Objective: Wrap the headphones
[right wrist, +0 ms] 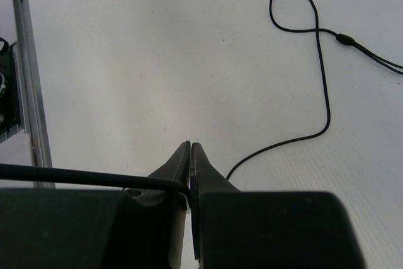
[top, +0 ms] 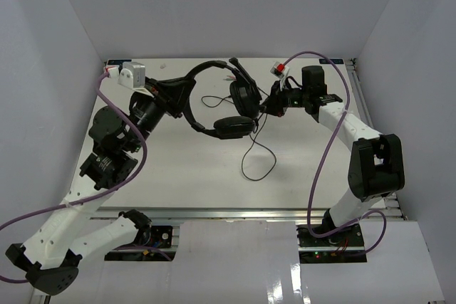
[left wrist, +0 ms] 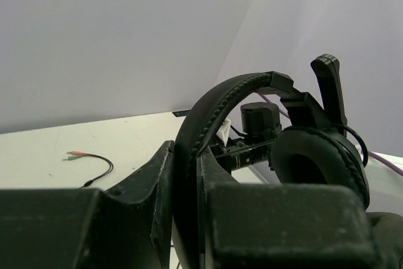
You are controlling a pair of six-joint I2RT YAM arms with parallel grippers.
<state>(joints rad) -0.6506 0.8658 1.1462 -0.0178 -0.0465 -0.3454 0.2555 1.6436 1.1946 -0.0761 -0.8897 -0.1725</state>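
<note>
The black headphones (top: 214,105) are held up over the far middle of the table, with one earcup (top: 244,95) above the other (top: 234,126). My left gripper (top: 185,95) is shut on the padded headband (left wrist: 214,102). In the left wrist view the band runs between my fingers (left wrist: 160,174) and an earcup (left wrist: 321,159) hangs to the right. My right gripper (top: 266,105), just right of the earcups, is shut on the thin black cable (right wrist: 88,177), which enters its jaws from the left. More cable (right wrist: 324,86) loops slack over the table (top: 258,156). The pink-tipped plugs (left wrist: 74,154) lie on the table.
White walls enclose the table (top: 178,176) on three sides. A metal rail (top: 360,97) runs along its front edge and shows in the right wrist view (right wrist: 31,92). Thick purple arm cables (top: 320,154) arc over both sides.
</note>
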